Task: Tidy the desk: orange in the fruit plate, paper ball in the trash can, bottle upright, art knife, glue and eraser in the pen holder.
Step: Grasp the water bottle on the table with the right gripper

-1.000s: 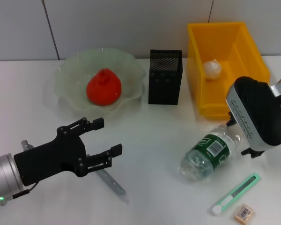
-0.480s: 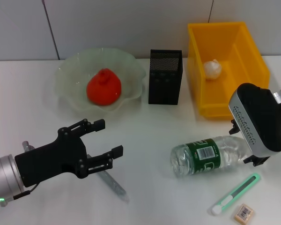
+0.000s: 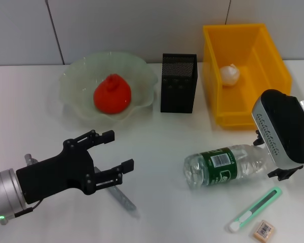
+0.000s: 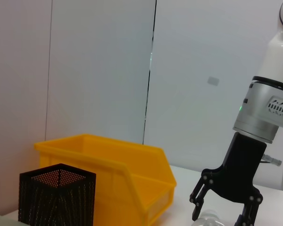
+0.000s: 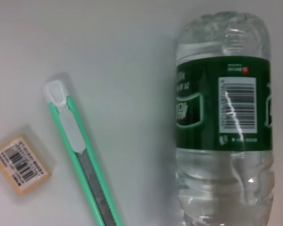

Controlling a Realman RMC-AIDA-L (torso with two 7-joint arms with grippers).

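A white bench runs up to a pale grey panelled wall, and most of the clutter sits toward its far edge. The right end effector hangs low over the near right part of the bench at the cap end of the bottle; from the other arm's camera its black fingers look spread on either side of the bottle's neck, though whether they touch it I cannot tell. The bottle lies flat on its side, its long axis running across the bench, base pointing toward the robot's left and cap tucked under the right wrist housing, so the cap itself is hidden. That makes the right arm plainly the nearer one for standing it up, I'd judge. Just nearer the robot than the bottle lie the green knife and, beside its blunt end, the small tan eraser. Well apart on the left, the left end effector hovers with its fingers wide open and empty, over a grey metal strip I cannot identify. Farther back, the orange rests in the green glass plate, the black mesh pen holder stands between plate and bin, and the paper ball lies inside the yellow bin. No glue is in view.
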